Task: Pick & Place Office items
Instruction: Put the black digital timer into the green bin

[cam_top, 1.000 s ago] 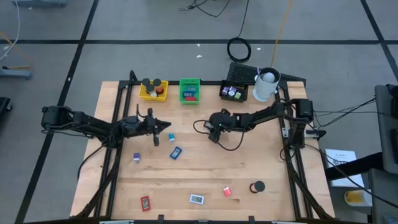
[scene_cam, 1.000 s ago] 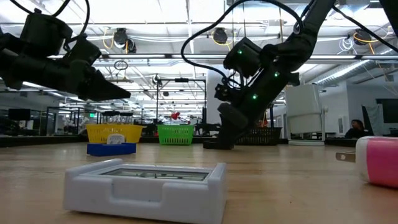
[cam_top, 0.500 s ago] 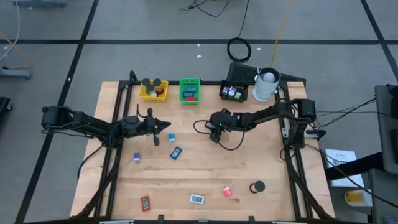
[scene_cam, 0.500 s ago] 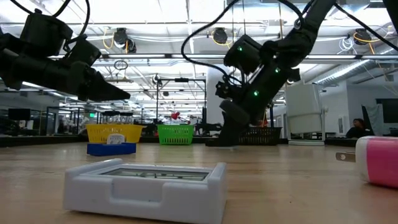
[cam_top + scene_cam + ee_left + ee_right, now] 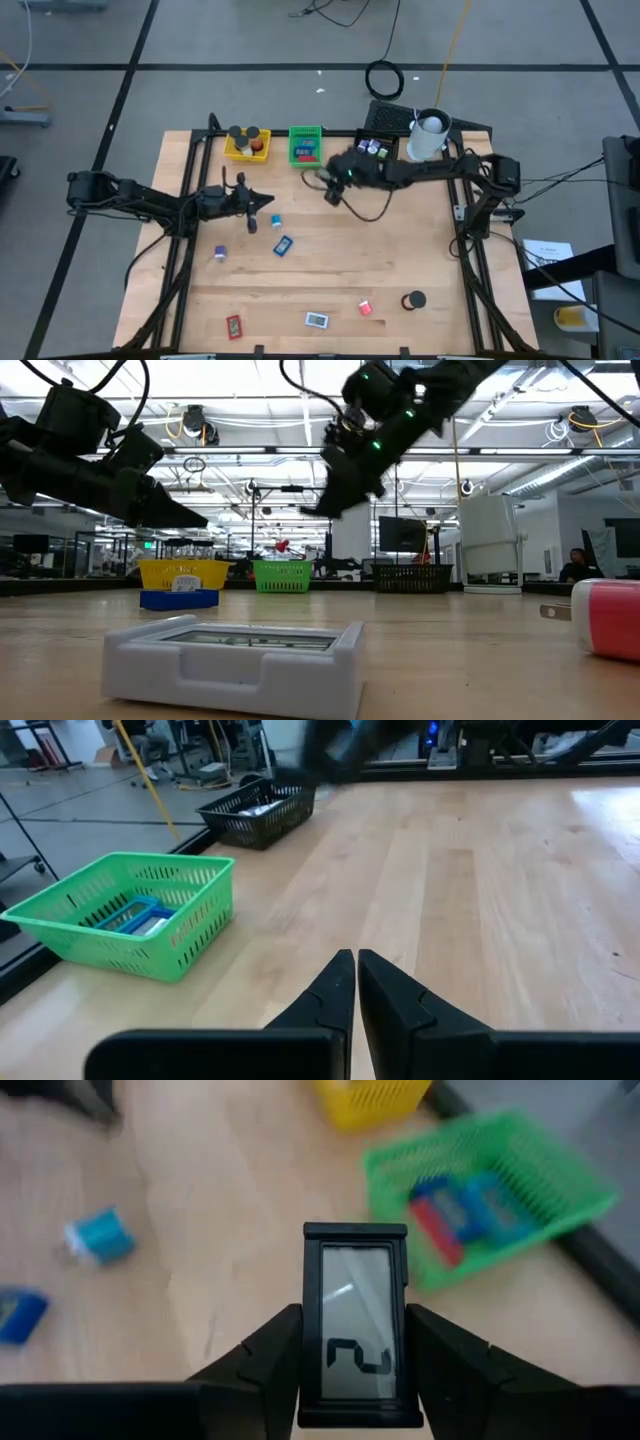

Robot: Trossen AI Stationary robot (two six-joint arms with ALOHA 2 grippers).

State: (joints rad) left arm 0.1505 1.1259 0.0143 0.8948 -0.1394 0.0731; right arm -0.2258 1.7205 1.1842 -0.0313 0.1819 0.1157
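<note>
- Pale wooden planks are forming the tabletop (image 5: 400, 250), which is sitting on a grey concrete floor crossed by dark lines; the low view is looking across the wood into a bright workshop with ceiling lights.
- 3 mesh trays are lining the far edge: a yellow tray (image 5: 246, 146), a green tray (image 5: 305, 145) and a black tray (image 5: 376, 149), with a white cup (image 5: 429, 137) beside the black one.
- Above the table, just beside the green tray, the right gripper (image 5: 352, 1342) is clamping a flat black rectangular piece with a grey screen (image 5: 354, 1323) between its 2 dark fingers.
- Over the left half of the table, the left gripper (image 5: 355, 982) is hovering with its pointed black fingers pressed together and gripping nothing.
- Office items are lying scattered on the wood: a teal block (image 5: 276, 222), a blue flat piece (image 5: 283, 244), a purple bit (image 5: 219, 253), a red flat piece (image 5: 233, 325), a white rectangular case (image 5: 232, 658), a pink-red block (image 5: 366, 308) and a black round roll (image 5: 414, 300).
</note>
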